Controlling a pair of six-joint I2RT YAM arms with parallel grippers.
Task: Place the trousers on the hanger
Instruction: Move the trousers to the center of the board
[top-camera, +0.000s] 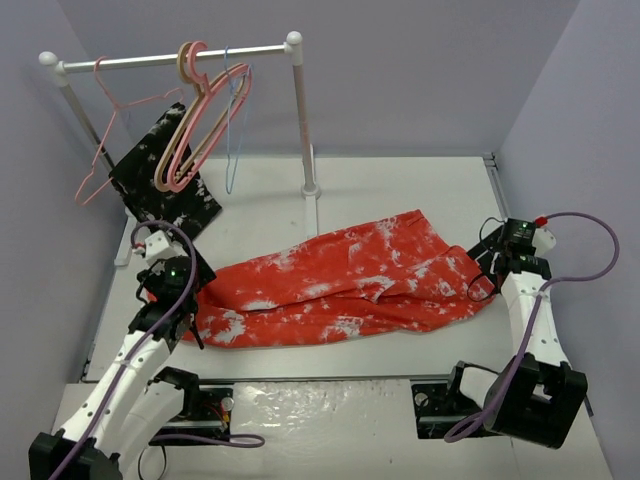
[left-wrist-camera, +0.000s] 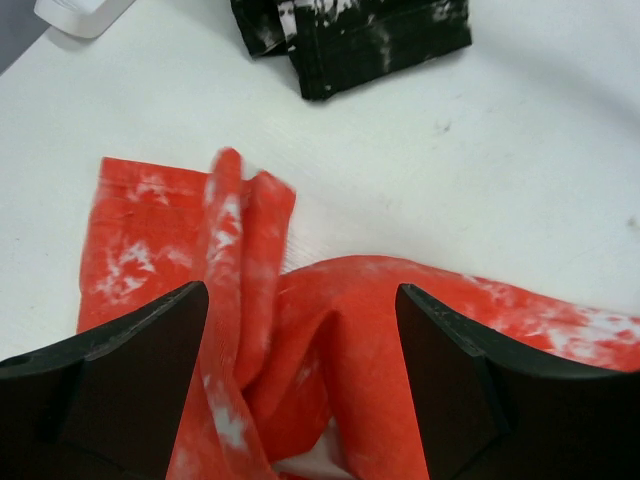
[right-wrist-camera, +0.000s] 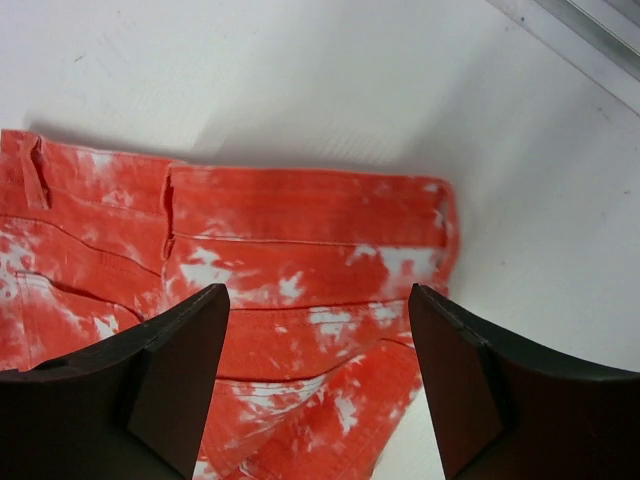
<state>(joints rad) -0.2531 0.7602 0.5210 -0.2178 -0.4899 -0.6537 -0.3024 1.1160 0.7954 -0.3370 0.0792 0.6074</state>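
The red-orange trousers (top-camera: 340, 285) with white speckles lie spread across the middle of the table. The light-blue wire hanger (top-camera: 234, 120) hangs on the rail at the back. My left gripper (top-camera: 190, 300) is open over the bunched left end of the trousers (left-wrist-camera: 300, 330), its fingers either side of raised folds. My right gripper (top-camera: 490, 272) is open over the waistband end of the trousers (right-wrist-camera: 310, 260) at the right, holding nothing.
A white clothes rail (top-camera: 170, 58) stands at the back with a thin pink wire hanger (top-camera: 105, 130) and thicker pink and beige hangers (top-camera: 195, 110). A black white-speckled garment (top-camera: 165, 175) hangs on the thin pink hanger; it also shows in the left wrist view (left-wrist-camera: 350, 40).
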